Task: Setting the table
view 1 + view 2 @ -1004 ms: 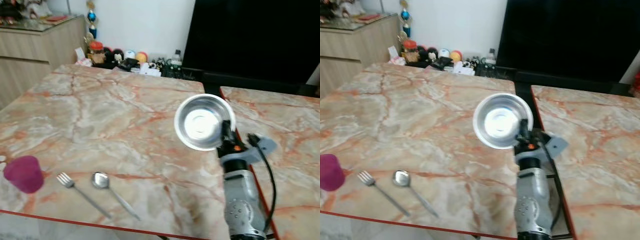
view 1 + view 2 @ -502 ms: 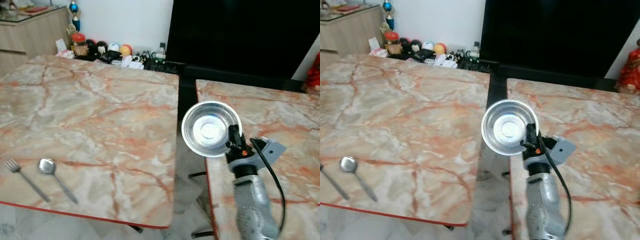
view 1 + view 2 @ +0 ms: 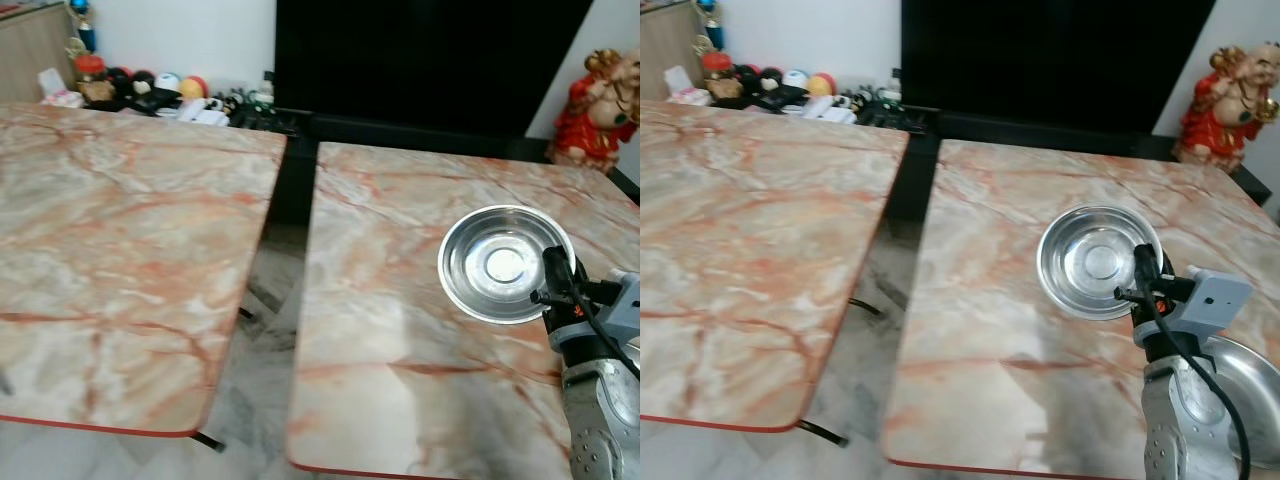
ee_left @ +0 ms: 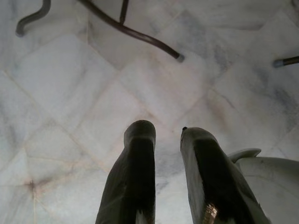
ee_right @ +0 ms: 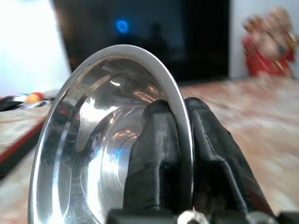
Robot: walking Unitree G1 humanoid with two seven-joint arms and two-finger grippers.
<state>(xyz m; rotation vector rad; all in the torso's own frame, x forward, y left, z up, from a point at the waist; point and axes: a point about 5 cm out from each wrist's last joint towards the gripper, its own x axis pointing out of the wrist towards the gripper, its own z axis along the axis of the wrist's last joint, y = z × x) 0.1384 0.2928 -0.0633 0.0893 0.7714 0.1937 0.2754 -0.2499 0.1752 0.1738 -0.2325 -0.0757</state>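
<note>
Your right gripper (image 5: 180,154) is clamped on the rim of a round, shiny steel bowl (image 3: 503,263), one finger inside and one outside, holding it above the right of two veined marble tables (image 3: 390,300). A second bowl (image 3: 1240,390) lies half hidden behind the arm. Your left gripper (image 4: 166,140) hangs over pale floor tiles (image 4: 70,93), fingers slightly apart.

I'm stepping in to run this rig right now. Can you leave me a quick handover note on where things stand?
Right tool: shut on the rim of the steel bowl, held above the right marble table.
Left tool: hangs idle over the tiled floor, fingers slightly apart, holding nothing.
A second metal dish sits at the right table's near edge.
Done: bowl picked up and carried over.
Left: set the bowl down; only the tip of a spoon's handle is in view on the left tabletop.
</note>
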